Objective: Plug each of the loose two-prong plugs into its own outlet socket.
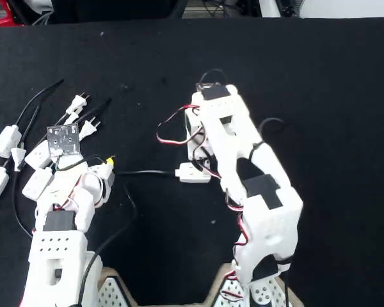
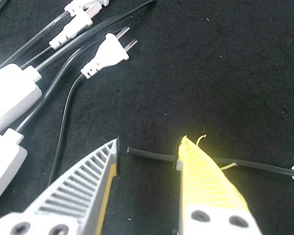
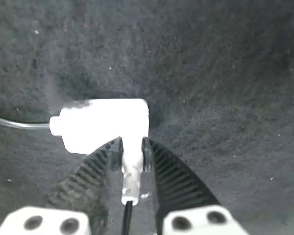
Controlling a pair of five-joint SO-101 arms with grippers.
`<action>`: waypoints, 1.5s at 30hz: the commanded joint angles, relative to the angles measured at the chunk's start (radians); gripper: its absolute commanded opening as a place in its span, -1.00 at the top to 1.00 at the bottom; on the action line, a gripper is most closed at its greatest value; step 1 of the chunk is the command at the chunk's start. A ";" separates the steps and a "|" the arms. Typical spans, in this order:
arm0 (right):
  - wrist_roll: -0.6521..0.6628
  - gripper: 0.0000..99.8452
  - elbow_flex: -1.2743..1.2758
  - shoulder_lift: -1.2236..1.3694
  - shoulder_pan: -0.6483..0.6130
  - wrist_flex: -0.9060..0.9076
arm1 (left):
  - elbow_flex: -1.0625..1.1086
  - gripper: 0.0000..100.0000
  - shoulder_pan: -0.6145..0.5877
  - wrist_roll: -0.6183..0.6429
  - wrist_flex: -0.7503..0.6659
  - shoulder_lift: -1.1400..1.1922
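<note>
Mid-table | right end effector [image 3: 132, 143] pinching plug [image 3: 131, 169], angled down | left end effector [image 2: 149, 142] agape over cable [image 2: 152, 154]

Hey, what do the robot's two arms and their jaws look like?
Both arms are white plastic with black motor blocks and loose red, black and white wires. The left arm has one pale grey ribbed jaw and one yellow; the right arm has two black ribbed jaws on white mounts with screw holes.
</note>
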 commanded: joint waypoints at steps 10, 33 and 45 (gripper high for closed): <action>0.014 0.98 0.245 -0.090 -0.035 -0.284 | -0.007 0.60 -0.012 -0.012 0.003 -0.015; 0.353 0.56 0.153 -0.372 -0.048 -0.216 | -0.004 0.60 -0.012 -0.012 0.003 -0.015; 0.868 0.56 -0.007 -0.584 -0.158 -0.158 | -0.004 0.60 -0.012 -0.014 0.003 -0.015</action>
